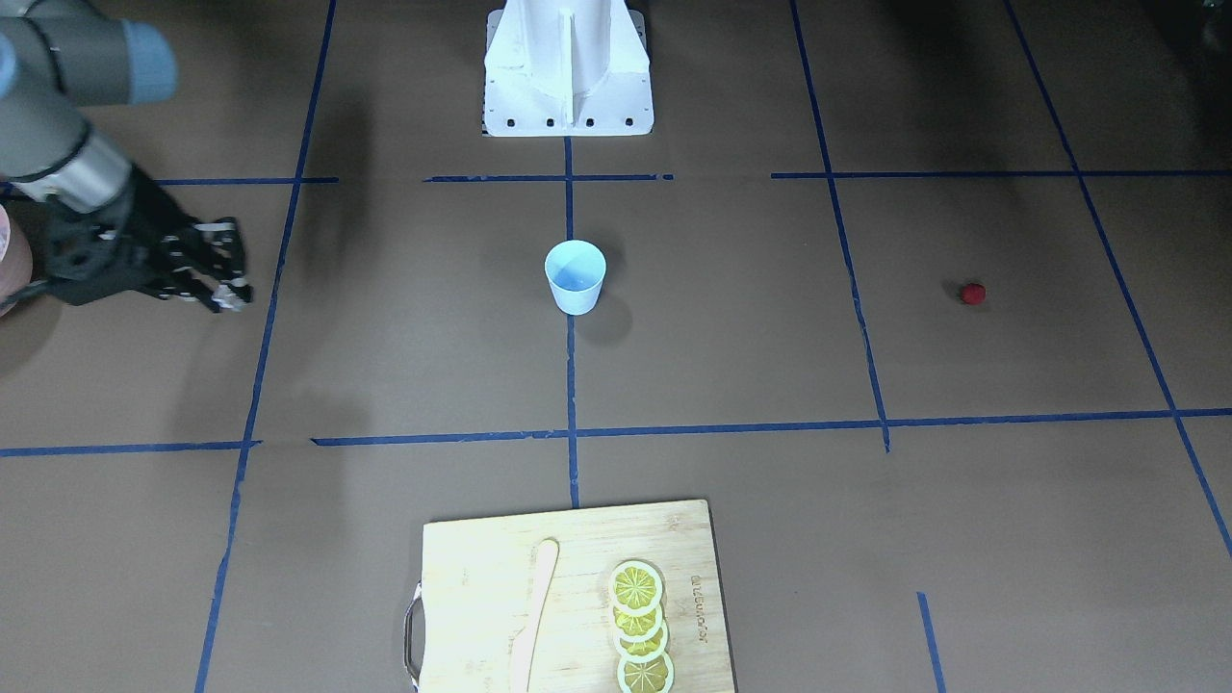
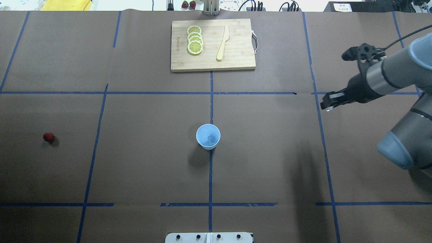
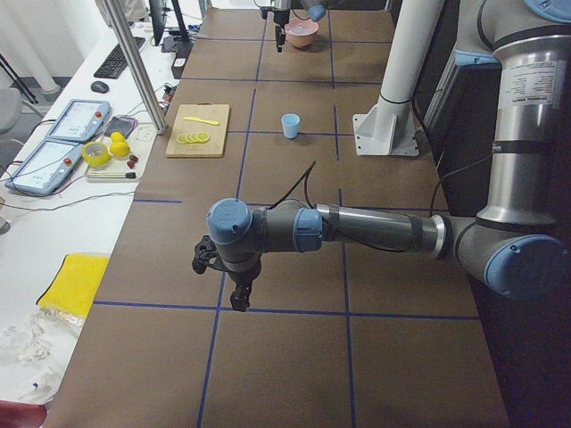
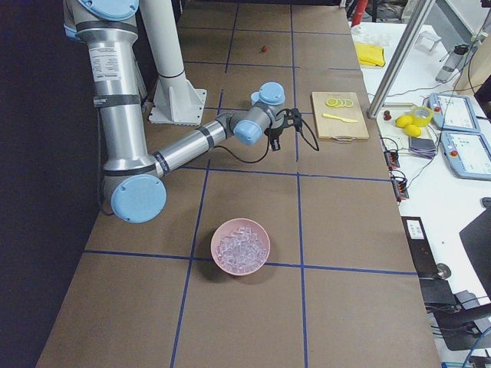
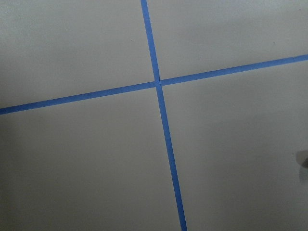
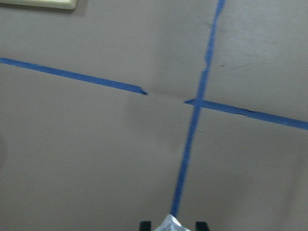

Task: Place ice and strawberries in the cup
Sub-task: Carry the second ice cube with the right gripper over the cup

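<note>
One light blue cup, tapered, upright; greyish ice lump inside.

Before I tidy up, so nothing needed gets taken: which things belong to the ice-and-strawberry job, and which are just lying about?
Job: cup, strawberry, ice in the pink bowl, ice lump in the right gripper.
Lying about: cutting board, lemon slices, wooden knife.

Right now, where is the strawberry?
In the overhead view the strawberry lies at far left, on the robot's left side, well apart from the cup at centre.
</note>
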You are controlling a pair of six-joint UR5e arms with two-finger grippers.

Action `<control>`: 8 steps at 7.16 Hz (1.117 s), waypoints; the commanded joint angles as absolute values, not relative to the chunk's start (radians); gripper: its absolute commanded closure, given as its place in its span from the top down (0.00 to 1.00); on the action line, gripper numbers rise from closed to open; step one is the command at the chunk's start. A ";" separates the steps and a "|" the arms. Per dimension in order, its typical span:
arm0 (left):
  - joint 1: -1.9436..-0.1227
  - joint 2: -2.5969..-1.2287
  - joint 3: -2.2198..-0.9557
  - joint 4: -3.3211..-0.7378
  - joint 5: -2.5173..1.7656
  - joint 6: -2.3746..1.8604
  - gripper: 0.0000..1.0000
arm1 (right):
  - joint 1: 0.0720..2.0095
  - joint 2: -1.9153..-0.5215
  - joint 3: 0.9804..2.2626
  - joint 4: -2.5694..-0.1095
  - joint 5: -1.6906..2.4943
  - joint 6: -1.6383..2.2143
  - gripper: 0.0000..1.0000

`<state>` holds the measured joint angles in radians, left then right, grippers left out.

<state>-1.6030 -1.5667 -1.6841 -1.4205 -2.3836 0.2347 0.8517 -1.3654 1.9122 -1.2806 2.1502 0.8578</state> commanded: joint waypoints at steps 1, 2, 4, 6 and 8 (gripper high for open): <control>-1.603 -1.568 -1.683 -1.420 -2.382 0.236 1.00 | 0.685 -1.135 1.913 -1.510 2.006 1.032 0.02; -1.603 -1.568 -1.684 -1.420 -2.384 0.235 1.00 | 0.617 -1.020 1.907 -1.634 1.924 1.128 0.00; -1.603 -1.568 -1.683 -1.422 -2.384 0.236 1.00 | 0.502 -0.857 1.885 -1.770 1.799 1.342 0.00; -1.603 -1.568 -1.683 -1.420 -2.384 0.235 1.00 | 0.407 -0.711 1.733 -1.805 1.683 1.465 0.01; -1.603 -1.566 -1.681 -1.420 -2.385 0.235 1.00 | 0.379 -0.695 1.697 -1.802 1.651 1.480 0.01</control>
